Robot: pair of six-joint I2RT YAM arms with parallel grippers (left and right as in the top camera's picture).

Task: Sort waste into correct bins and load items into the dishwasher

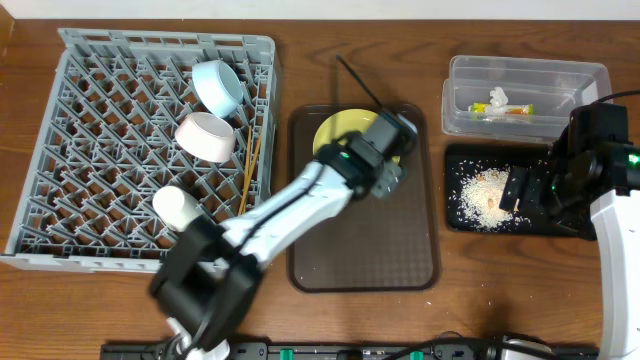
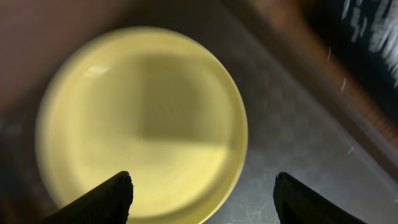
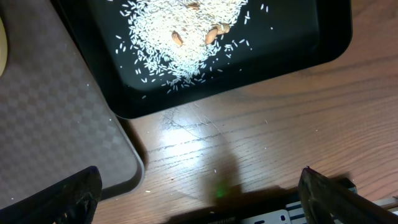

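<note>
Yellow plate (image 1: 335, 130) left to load, we judge; blue bowl (image 1: 218, 85), pink bowl (image 1: 205, 135), cup (image 1: 178, 208), chopsticks (image 1: 247, 165) in rack (image 1: 90, 150) upper left; waste (image 1: 485, 190) binned right. Left gripper (image 2: 202, 186) part open over plate, right gripper (image 3: 199, 180) wide, empty.

Warm, even light overhead; the yellow plate (image 2: 140, 124) looks blurred.

Looks like a robotics lab staged as a dish-clearing station. A plain wooden table (image 1: 90, 310), one robot arm (image 1: 290, 205) reaching in from six o'clock, a second arm (image 1: 615, 230) at four. Catering-style grey dish rack (image 1: 110, 130) at nine o'clock, brown serving tray (image 1: 370, 250) centre, clear tub (image 1: 470, 70) and black tray (image 1: 460, 160) at three.
</note>
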